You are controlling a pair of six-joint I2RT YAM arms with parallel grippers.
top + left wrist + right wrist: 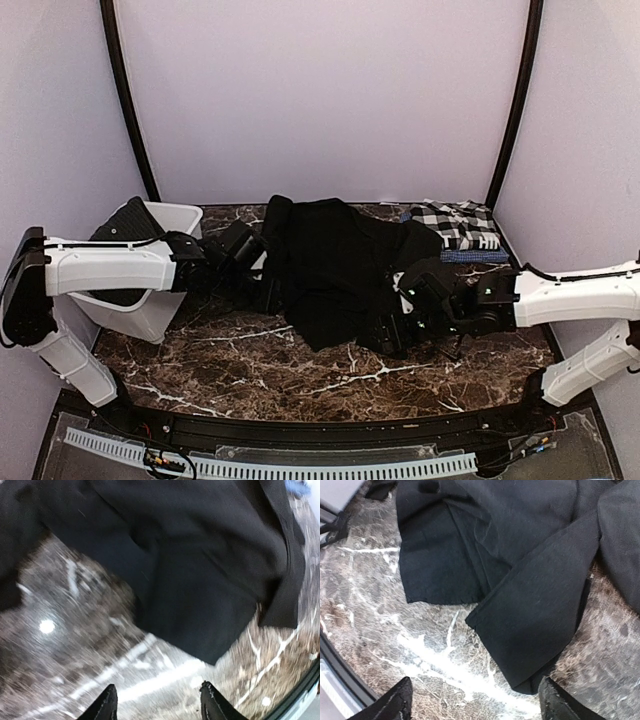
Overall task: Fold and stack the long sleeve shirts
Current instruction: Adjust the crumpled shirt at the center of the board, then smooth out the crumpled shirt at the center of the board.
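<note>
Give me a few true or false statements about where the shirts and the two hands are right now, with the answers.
1. The plain black cloth shirt lies spread on the brown marbled table. True.
2. The black-and-white checked shirt lies at the table's near left corner. False: it lies at the far right.
3. The right hand has nothing between its fingers. True.
4. The left hand is clamped on the black shirt. False: its fingers are apart over bare table.

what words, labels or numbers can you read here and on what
No text can be read in any view.
The black shirt shows no print; the folded checked shirt shows only its pattern; the white bin looks plain.
</note>
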